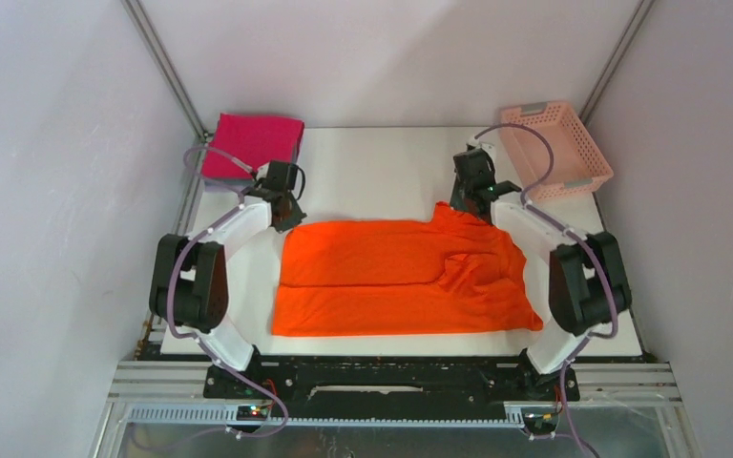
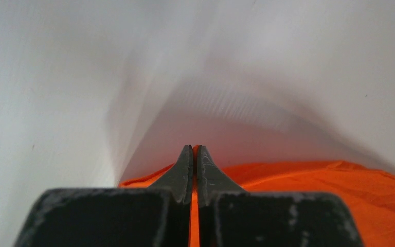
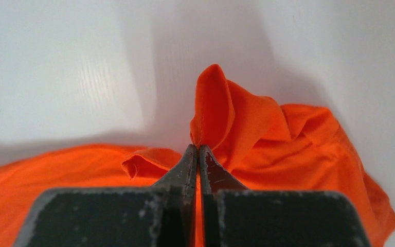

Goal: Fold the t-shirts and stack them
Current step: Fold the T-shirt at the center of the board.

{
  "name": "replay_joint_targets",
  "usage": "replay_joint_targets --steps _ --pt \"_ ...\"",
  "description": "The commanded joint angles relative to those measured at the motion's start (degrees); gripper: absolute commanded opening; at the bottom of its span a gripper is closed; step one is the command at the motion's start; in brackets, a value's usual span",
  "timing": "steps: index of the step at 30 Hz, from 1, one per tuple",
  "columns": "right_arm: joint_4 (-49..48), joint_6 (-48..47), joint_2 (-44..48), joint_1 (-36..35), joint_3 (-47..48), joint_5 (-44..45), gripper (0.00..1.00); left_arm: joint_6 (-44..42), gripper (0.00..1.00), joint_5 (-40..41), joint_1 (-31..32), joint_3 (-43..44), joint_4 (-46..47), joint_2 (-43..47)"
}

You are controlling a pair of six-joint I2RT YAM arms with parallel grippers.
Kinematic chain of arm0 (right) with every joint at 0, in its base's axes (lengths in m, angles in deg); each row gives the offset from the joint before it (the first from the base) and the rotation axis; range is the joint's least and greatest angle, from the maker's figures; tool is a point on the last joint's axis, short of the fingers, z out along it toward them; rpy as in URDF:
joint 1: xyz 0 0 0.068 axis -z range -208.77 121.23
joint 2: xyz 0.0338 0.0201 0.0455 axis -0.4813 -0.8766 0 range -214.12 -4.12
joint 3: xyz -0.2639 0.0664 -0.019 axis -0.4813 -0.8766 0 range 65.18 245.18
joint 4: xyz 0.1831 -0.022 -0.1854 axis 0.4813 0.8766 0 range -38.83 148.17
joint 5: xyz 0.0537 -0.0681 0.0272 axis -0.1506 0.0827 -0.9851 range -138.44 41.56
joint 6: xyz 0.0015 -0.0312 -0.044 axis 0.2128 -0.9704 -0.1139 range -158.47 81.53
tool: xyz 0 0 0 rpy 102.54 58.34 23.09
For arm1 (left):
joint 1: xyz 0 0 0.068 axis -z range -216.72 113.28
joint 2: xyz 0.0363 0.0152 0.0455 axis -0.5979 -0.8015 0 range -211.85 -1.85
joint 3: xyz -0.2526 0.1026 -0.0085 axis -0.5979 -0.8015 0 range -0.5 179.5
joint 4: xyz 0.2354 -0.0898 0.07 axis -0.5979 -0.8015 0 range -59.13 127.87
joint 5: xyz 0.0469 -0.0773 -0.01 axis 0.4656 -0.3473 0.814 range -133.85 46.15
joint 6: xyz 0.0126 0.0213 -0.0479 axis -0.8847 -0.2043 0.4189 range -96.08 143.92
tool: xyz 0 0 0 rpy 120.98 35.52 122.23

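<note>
— What's lost in the top view?
— I can't see the tips of the left gripper (image 2: 195, 154) or right gripper (image 3: 199, 152); both are hidden from above.
— And the left wrist view?
— Blurred across the upper half; the orange tee (image 2: 313, 190) runs off its right edge.

Table (image 1: 382, 172): a bare strip lies open along the far edge, bounded by the folded magenta shirt (image 1: 251, 145) at the far left corner and the pink basket (image 1: 555, 151) at the far right. The orange t-shirt (image 1: 401, 277) covers the centre and near part. The left gripper (image 1: 289, 216) and right gripper (image 1: 465, 200), each clamped on a far corner of it, stand at either end of that strip. Walls (image 1: 57, 143) close in on the left, right and far sides.
</note>
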Motion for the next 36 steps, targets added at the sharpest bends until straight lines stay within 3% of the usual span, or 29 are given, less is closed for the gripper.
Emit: replay_joint_targets --steps 1,14,22,28,30,32,35,36 --pt "-1.7 0.8 8.8 -2.7 -7.2 6.0 0.0 0.2 0.0 1.3 1.1 -4.6 1.7 5.4" --pt "14.1 10.1 36.1 -14.3 -22.5 18.7 0.0 1.3 0.0 4.1 3.5 -13.9 2.8 15.3" --pt "25.4 21.1 42.3 -24.5 -27.7 24.1 0.0 3.7 0.0 6.0 5.1 -24.2 4.2 26.9" --pt "33.3 35.9 43.3 -31.4 -33.2 26.2 0.0 6.8 0.0 7.7 5.4 -33.5 6.0 32.7" --pt "35.5 41.1 43.2 -33.4 -35.3 25.9 0.07 7.6 0.04 8.0 5.3 -35.6 6.1 33.7" --pt "37.3 44.4 43.2 -35.2 -36.6 24.9 0.2 7.9 0.16 8.2 5.4 -37.0 6.2 34.6" --pt "38.9 46.4 44.6 -39.3 -36.7 25.2 0.39 8.8 0.23 9.7 5.4 -38.1 4.3 36.7" --pt "38.9 46.2 45.7 -40.5 -36.7 25.2 0.46 9.4 0.3 10.6 5.4 -38.3 3.1 37.7"
